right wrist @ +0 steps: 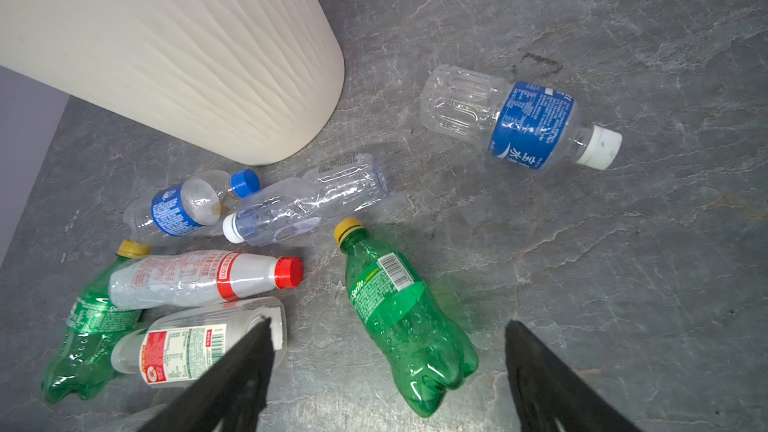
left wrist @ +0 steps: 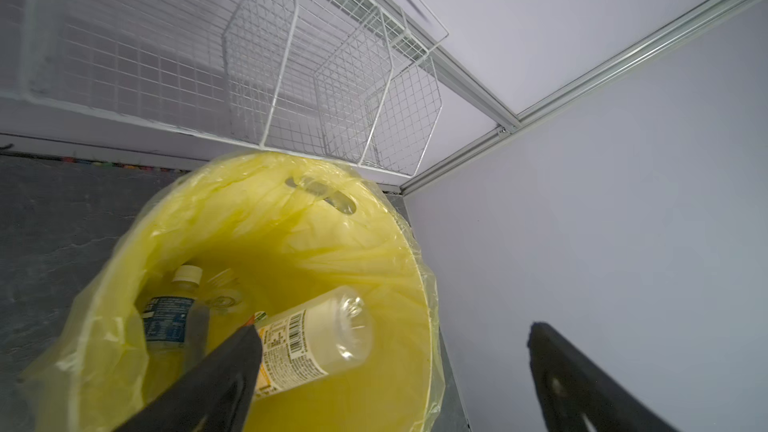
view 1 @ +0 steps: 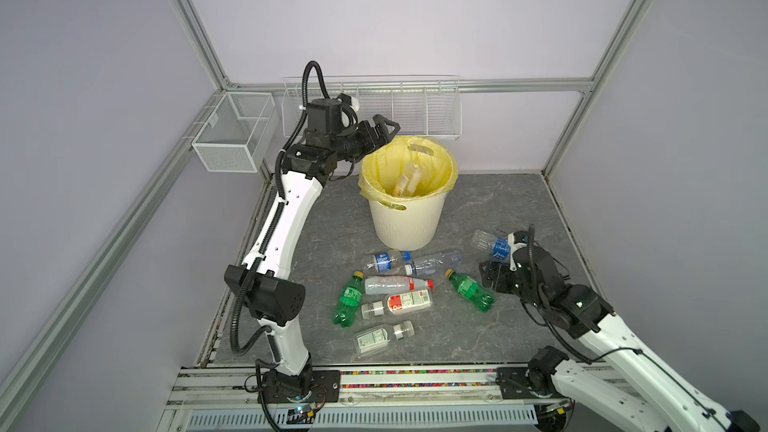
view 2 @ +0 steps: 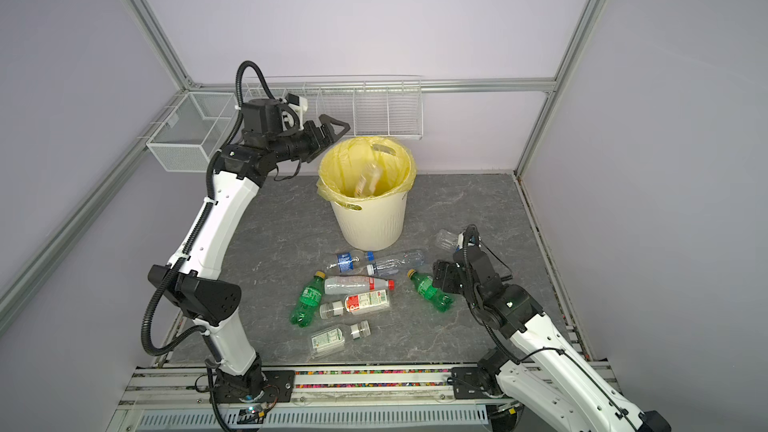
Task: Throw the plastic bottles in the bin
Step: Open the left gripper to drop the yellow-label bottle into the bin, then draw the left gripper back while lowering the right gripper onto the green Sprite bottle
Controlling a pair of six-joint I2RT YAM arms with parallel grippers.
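Left tool (view 1: 384, 130) spread wide, empty, above bin (view 1: 405, 222) rim; right tool (right wrist: 388, 326) agape, empty. Ribbed cream bin, yellow liner (view 1: 442, 162), on grey marbled table (view 1: 498, 201), lilac walls (view 1: 415, 14); bottles (view 1: 397, 284) inside and beside bin.

Robot lab cell: aluminium frame (view 1: 193, 22), plain lilac panels (view 1: 395, 14), arms (view 1: 286, 218) bolted to base rail (view 1: 415, 392) (slotted extrusion).

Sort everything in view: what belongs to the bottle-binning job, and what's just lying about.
Job: bin; red-capped bottle; two green bottles; five other clear bottles on the table; bottles inside the bin.
Lying about: mesh basket; wire rack on the back wall.
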